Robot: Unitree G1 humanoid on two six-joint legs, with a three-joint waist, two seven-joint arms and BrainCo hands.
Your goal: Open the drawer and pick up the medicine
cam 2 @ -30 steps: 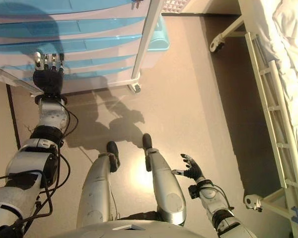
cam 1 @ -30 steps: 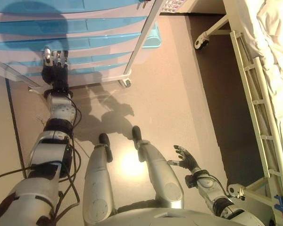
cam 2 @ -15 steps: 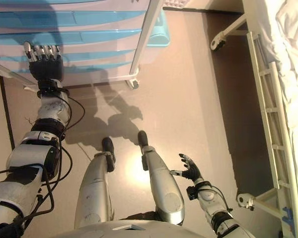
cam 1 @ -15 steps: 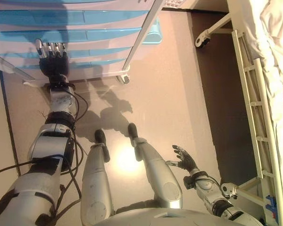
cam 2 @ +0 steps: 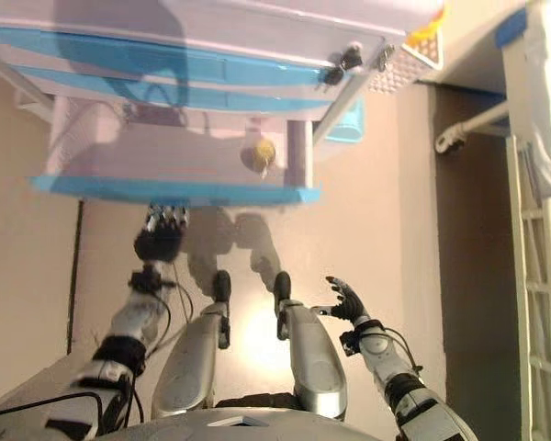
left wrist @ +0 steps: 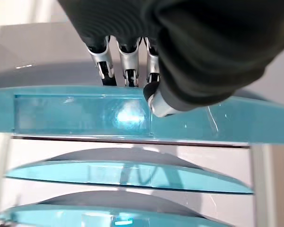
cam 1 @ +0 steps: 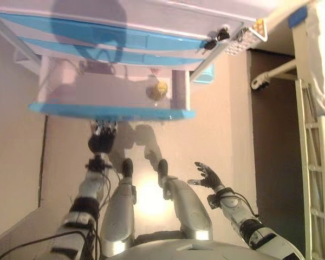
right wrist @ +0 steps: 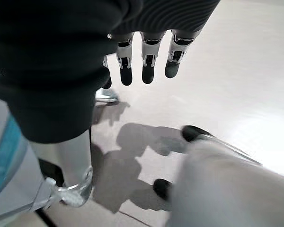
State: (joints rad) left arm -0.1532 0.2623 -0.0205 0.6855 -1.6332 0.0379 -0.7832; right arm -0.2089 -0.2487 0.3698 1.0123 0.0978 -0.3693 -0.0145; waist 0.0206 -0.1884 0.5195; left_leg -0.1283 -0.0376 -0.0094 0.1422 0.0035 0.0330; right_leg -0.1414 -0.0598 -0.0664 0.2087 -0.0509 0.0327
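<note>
Left hand (cam 1: 101, 142) fingers hooked on open drawer (cam 1: 111, 112) front, yellow medicine (cam 1: 158, 90) inside, right hand (cam 1: 207, 176) open

The drawer (cam 1: 111, 111) is fronted in glossy, translucent blue plastic (walls milky white). Below it, the floor (cam 1: 65, 162) is seen as smooth, faintly shiny.

We see a beige floor (cam 1: 216, 124) under the scene, darker along its right side. At the right edge stands a white bed frame (cam 1: 313, 162) with ladder-like rails, and a curved white leg of it (cam 1: 271, 76) reaches across the dark strip of floor. Near the top right corner lies a white perforated basket (cam 1: 248, 37).
</note>
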